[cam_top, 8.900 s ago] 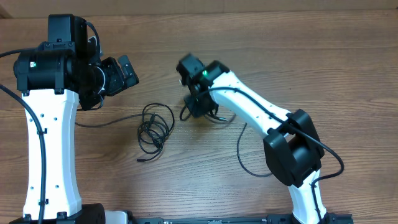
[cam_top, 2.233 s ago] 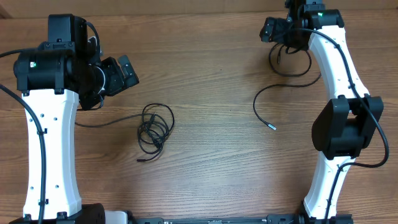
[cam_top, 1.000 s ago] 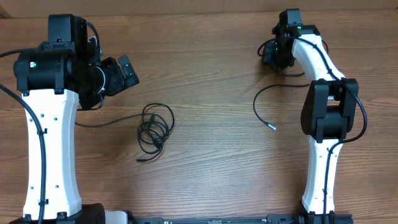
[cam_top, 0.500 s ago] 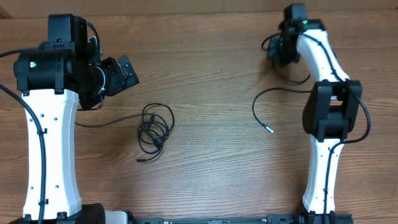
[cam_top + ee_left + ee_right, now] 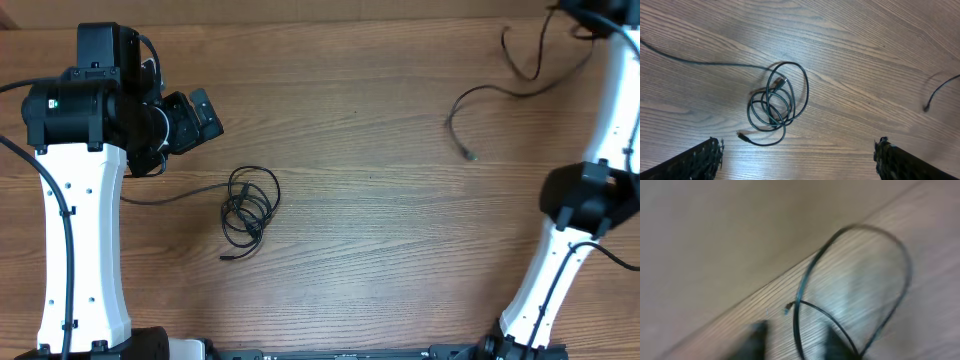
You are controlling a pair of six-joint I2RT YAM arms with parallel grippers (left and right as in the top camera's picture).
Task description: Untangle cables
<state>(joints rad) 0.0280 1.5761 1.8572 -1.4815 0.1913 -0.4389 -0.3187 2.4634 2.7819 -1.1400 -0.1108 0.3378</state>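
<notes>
Right arm (image 5: 610, 120) swung out to far right corner, loose strand (image 5: 500, 90) dragged along. Strand's plug end now lies far right on worktop (image 5: 380, 230). Right claw (image 5: 796, 332) blurred, strand looping just before it; gripping or not, cannot tell. Coil (image 5: 248, 205) unmoved, left of centre: thin black loops knotted, one tail running left, short plug end on near side. Left claw (image 5: 799, 146) spread wide, holding nothing, apart from coil.

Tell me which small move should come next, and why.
Probably bring the right gripper back to the loose strand: its fingers are blurred with the strand looping just before them, gripped or not I cannot tell, while the knotted coil lies apart, untouched, by the left arm.
</notes>
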